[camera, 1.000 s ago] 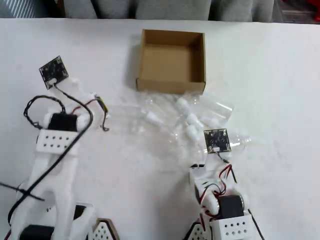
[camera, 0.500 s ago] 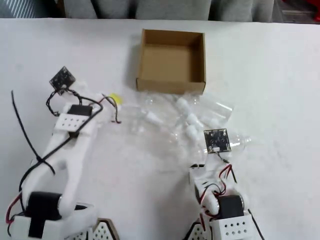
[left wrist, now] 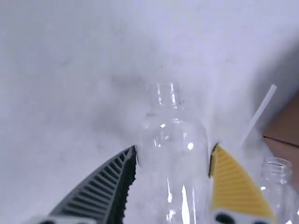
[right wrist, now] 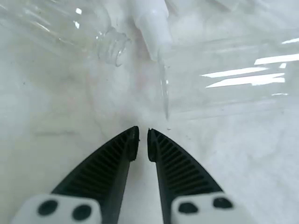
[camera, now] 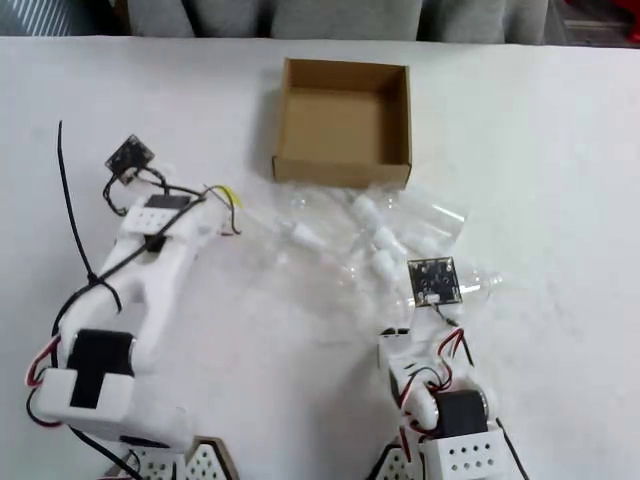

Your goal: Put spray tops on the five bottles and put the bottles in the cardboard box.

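White table (camera: 540,150), empty brown cardboard box (camera: 340,172) at the far side, clear plastic bottles (camera: 430,215) and white spray tops (camera: 383,240) strewn just before it. The left gripper (left wrist: 174,149) is spread open around one uncapped bottle (left wrist: 173,130). The right gripper (right wrist: 142,137) is closed, empty, near the pile.

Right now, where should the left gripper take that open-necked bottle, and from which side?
Probably across the bottle's wide body just below the shoulder, coming from its base end, as the left gripper is lined up. The neck points away and is narrow; the straight sides should give steadier contact.
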`<state>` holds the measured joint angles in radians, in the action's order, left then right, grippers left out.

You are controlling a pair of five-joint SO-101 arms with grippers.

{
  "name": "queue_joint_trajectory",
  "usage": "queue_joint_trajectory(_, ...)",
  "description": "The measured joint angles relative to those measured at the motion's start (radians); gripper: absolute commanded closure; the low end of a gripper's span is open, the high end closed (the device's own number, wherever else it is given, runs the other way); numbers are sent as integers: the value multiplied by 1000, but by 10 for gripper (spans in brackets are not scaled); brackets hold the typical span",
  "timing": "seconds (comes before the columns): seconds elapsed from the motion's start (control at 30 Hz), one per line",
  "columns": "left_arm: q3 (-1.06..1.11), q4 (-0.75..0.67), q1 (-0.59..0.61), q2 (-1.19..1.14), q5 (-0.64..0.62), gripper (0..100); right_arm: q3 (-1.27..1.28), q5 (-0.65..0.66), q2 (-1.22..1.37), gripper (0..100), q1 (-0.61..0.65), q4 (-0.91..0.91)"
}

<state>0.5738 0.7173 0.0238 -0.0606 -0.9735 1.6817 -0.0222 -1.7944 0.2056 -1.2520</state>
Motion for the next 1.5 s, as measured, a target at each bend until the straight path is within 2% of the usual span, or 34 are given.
queue_joint_trajectory(0.37,-126,8,2,-146,0,734,0,0,0,981,0,0)
queue_joint_trajectory(0.53,-169,72,8,-167,2,594,0,0,0,981,0,0)
queue_joint_trajectory(0.6,-169,95,14,-172,2,570,0,0,0,981,0,0)
queue_joint_trajectory(0.7,-169,117,14,-172,8,610,0,0,0,981,0,0)
queue_joint_trajectory(0.83,-169,121,17,-172,8,740,0,0,0,981,0,0)
queue_joint_trajectory(0.9,-169,120,32,-172,8,768,0,0,0,981,0,0)
queue_joint_trajectory(1.17,-170,120,40,-172,69,648,0,0,0,981,0,0)
queue_joint_trajectory(1.5,-170,118,40,-175,77,695,0,0,0,981,0,0)
